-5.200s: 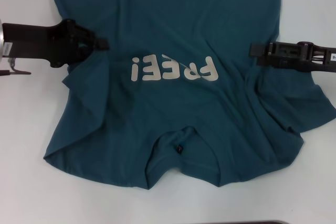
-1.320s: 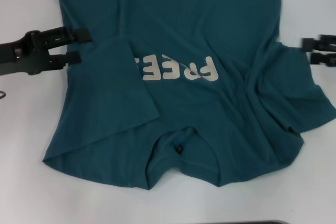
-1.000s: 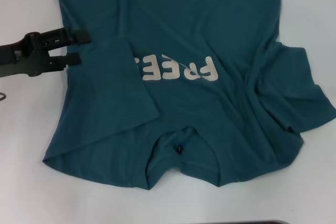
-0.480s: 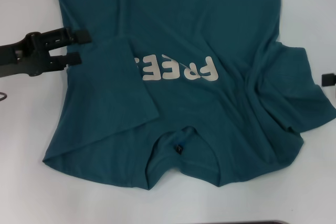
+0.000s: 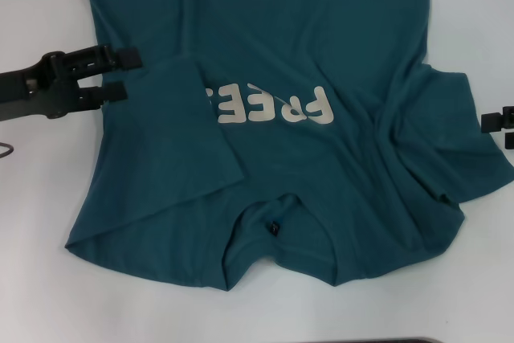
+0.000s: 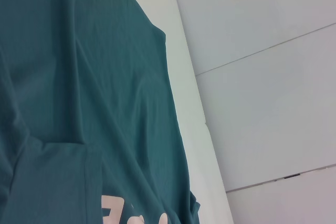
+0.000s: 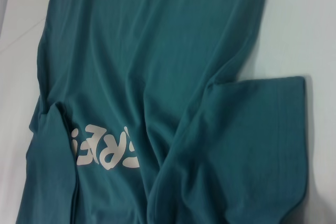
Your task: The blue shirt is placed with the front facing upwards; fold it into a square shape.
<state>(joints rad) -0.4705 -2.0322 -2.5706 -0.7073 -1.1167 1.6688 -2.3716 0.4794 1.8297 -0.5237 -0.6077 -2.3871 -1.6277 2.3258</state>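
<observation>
The blue shirt [image 5: 305, 38] lies flat on the white table, collar [image 5: 277, 206] toward the near edge and its off-white letters [image 5: 277, 106] upside down. Its left sleeve [image 5: 177, 126] is folded in over the chest and hides the end of the print. The other sleeve [image 5: 450, 142] lies spread out at the right. My left gripper [image 5: 119, 73] hovers open at the shirt's left edge, holding nothing. My right gripper [image 5: 499, 130] shows only its open fingertips at the right border, just off the spread sleeve. The right wrist view shows the shirt [image 7: 157, 66] and that sleeve [image 7: 257, 145].
The white table [image 5: 40, 263] runs bare on both sides of the shirt and along the near edge. A thin cable [image 5: 5, 147] lies at the far left. A dark strip [image 5: 385, 340] shows at the bottom border. Pale wall panels [image 6: 262, 77] stand beyond the table.
The left sleeve was folded onto the chest several seconds ago. The right gripper left the view, then came back in lower, beside the right sleeve. The left gripper has barely moved.
</observation>
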